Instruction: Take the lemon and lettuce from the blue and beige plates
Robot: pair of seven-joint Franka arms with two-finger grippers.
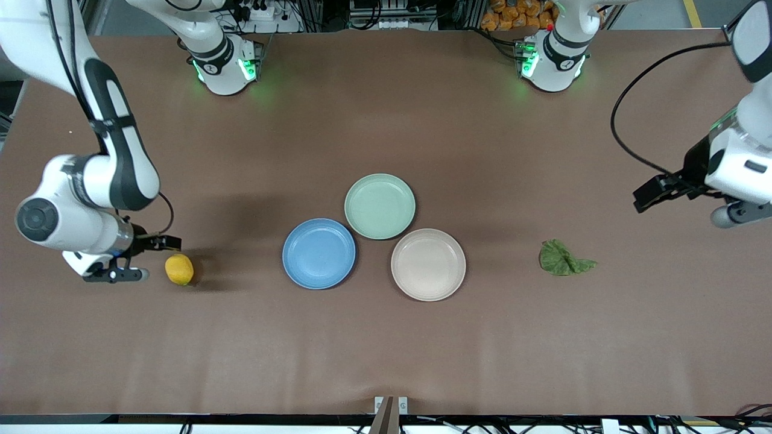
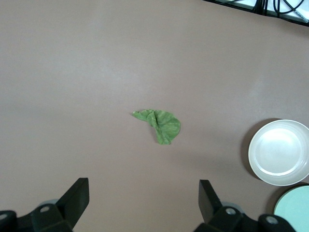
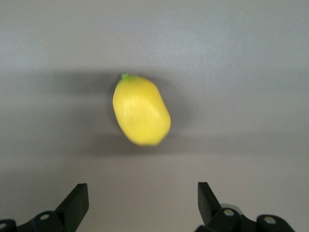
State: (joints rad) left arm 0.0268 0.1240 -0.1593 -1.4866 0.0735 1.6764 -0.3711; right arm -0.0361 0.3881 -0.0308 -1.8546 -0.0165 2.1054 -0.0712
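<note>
The lemon point(image 1: 180, 269) lies on the bare table toward the right arm's end, off the plates; it also shows in the right wrist view point(image 3: 141, 110). My right gripper point(image 1: 125, 274) point(image 3: 143, 195) is open and empty, low over the table just beside the lemon. The lettuce point(image 1: 564, 259) lies on the table toward the left arm's end, also off the plates, and shows in the left wrist view point(image 2: 161, 124). My left gripper point(image 1: 668, 198) point(image 2: 144, 193) is open and empty, up over the table near that end. The blue plate point(image 1: 318, 253) and the beige plate point(image 1: 428, 264) point(image 2: 280, 152) are empty.
A mint-green plate point(image 1: 380, 206) point(image 2: 294, 210) sits empty, farther from the front camera than the other two and touching both. A black cable point(image 1: 627, 90) loops from the left arm over the table.
</note>
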